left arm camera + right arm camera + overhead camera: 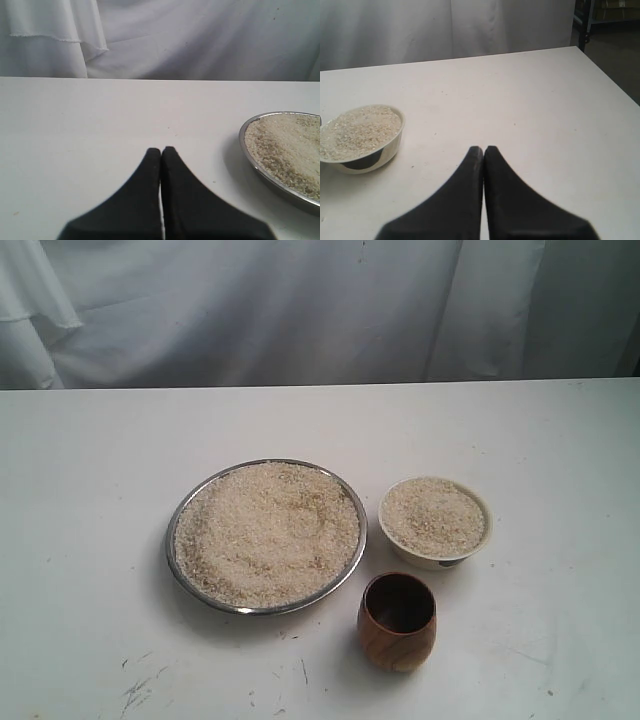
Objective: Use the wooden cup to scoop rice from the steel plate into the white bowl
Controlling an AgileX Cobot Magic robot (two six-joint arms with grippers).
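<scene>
The steel plate lies mid-table, heaped with rice. Right of it stands the white bowl, also full of rice. The wooden cup stands upright in front, between plate and bowl, its dark inside showing no grains. Neither arm shows in the exterior view. My left gripper is shut on nothing above bare table, with the plate off to one side. My right gripper is shut and holds nothing, with the bowl apart from it.
The white table ends at a white cloth backdrop. Scuff marks dot the front of the table. In the right wrist view the table's side edge drops to a dark floor with shelving beyond.
</scene>
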